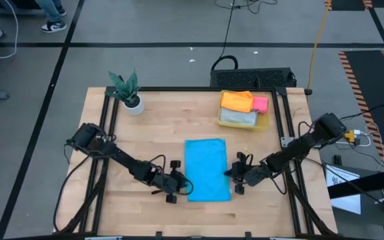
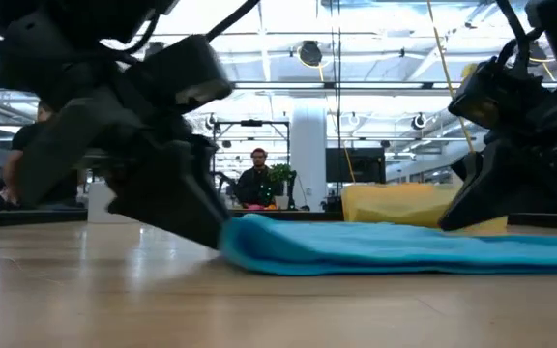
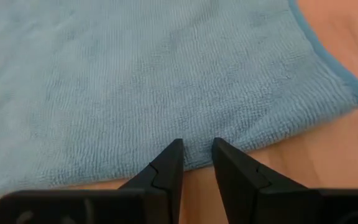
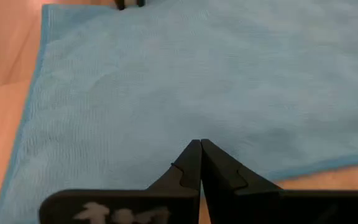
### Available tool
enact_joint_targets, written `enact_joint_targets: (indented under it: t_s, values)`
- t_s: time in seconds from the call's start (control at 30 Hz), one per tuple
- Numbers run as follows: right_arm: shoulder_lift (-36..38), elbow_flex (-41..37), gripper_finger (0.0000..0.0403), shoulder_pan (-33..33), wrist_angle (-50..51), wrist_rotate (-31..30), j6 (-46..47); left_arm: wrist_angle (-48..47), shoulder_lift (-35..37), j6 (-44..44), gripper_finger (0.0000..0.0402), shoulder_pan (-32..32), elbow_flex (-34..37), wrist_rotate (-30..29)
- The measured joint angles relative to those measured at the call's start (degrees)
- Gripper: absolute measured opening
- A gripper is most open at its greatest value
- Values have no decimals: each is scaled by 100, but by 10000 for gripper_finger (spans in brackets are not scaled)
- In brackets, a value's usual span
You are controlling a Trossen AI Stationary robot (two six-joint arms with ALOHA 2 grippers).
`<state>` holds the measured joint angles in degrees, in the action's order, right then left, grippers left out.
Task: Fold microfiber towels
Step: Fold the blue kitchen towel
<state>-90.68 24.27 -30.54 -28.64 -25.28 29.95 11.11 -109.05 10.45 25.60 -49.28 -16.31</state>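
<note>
Blue towel: flat, long axis running between the jaws' sides, front to back.
Left gripper: slightly parted at towel edge.
Right gripper: clenched, empty, on opposite edge.

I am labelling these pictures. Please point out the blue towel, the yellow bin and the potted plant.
blue towel (image 1: 207, 168): high view, middle of the cloth.
yellow bin (image 1: 264, 124): high view, near right corner of its rim.
potted plant (image 1: 133, 105): high view, its white pot.

Bright overhead ceiling lights glare at twelve o'clock in my low view; my arms there blur dark and close, while my wrist views stay evenly lit, soft-shadowed.
</note>
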Motion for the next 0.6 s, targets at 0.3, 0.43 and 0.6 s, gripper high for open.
enact_joint_targets:
  t_s: [0.3,0.43,0.6]
  values:
    - [177,9,0,-290,-652,-162,-279,128,695,-211,92,121,11,159]
    - [112,10,0,-335,-1073,161,-537,786,456,-242,92,124,7,885]
    - [-199,9,0,-334,-1426,461,-549,906,117,69,92,286,11,1416]
